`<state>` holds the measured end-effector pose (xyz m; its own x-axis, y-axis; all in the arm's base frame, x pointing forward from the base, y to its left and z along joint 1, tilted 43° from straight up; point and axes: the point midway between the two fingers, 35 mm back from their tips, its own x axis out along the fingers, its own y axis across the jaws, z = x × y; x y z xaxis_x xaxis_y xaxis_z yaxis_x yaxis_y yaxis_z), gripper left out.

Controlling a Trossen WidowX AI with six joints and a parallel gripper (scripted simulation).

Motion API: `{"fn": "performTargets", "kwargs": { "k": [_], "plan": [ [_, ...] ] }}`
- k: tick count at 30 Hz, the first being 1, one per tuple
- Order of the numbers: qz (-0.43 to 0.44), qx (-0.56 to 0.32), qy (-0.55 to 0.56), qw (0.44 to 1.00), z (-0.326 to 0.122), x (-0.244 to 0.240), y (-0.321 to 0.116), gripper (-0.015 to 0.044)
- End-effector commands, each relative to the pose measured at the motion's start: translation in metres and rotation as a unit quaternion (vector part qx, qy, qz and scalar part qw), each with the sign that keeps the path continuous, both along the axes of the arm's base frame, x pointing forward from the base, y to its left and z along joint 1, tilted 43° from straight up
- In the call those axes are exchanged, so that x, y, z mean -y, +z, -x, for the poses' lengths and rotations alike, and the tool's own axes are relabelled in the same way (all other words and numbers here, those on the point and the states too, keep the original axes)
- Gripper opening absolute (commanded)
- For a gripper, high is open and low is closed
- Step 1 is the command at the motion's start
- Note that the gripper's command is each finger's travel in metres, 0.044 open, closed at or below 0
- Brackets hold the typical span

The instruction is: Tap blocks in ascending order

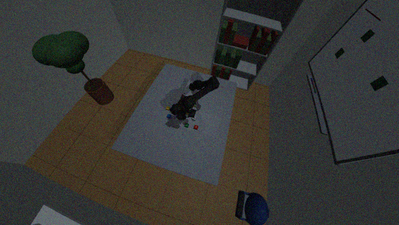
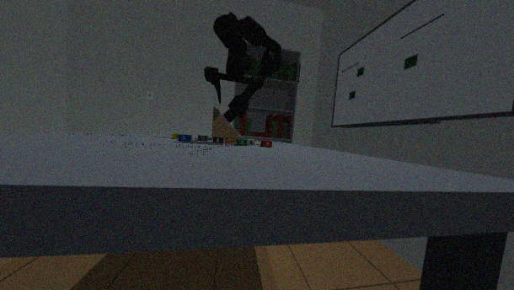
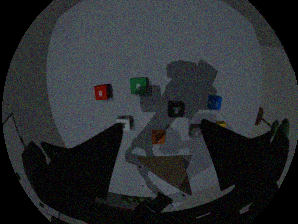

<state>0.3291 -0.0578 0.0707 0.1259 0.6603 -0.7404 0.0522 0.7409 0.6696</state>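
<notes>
Against the pale wall, a shelf (image 1: 252, 19) (image 2: 300, 67) of red-and-green contents; fingers wide apart.

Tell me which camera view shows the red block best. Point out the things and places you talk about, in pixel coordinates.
The wrist view: the red block (image 1: 195, 127) (image 2: 266, 144) (image 3: 101, 92) appears unobstructed there, with a pale printed mark, though the digit is too blurred to read. The top view shows it as a tiny square; the exterior view shows it low and edge-on.

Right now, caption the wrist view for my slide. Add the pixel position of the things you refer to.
Open gripper (image 3: 162, 125) (image 2: 219, 110) above the table, with red (image 3: 101, 92) (image 2: 265, 144), green (image 3: 139, 85) (image 2: 241, 142), black (image 3: 176, 108) (image 2: 217, 140), orange (image 3: 158, 137) (image 2: 229, 140) and blue (image 3: 214, 102) (image 2: 184, 138) (image 1: 169, 116) blocks ahead.
</notes>
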Motion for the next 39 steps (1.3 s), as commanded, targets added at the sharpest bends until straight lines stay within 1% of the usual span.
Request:
{"fn": "performTargets", "kwargs": {
  "k": [1, 5, 11, 13, 16, 17, 25, 26, 39],
  "plan": [
    [0.001, -0.018, -0.009, 1.000, 0.042, 0.038, -0.042, 0.0400],
    [-0.005, -0.018, -0.007, 1.000, 0.089, 0.062, -0.075, 0.0400],
    [-0.007, -0.017, -0.007, 1.000, 0.094, 0.063, -0.078, 0.0400],
    [-0.006, -0.017, -0.007, 1.000, 0.091, 0.055, -0.089, 0.0348],
    [-0.007, -0.017, -0.007, 1.000, 0.085, 0.018, -0.128, 0.0269],
    [-0.008, -0.017, -0.007, 1.000, 0.085, 0.011, -0.135, 0.0242],
    [-0.008, -0.017, -0.007, 1.000, 0.085, 0.008, -0.137, 0.0032],
    [-0.008, -0.017, -0.007, 1.000, 0.085, 0.008, -0.137, 0.0020],
    [-0.008, -0.017, -0.007, 1.000, 0.084, 0.005, -0.141, 0.0020]
  ]
}}
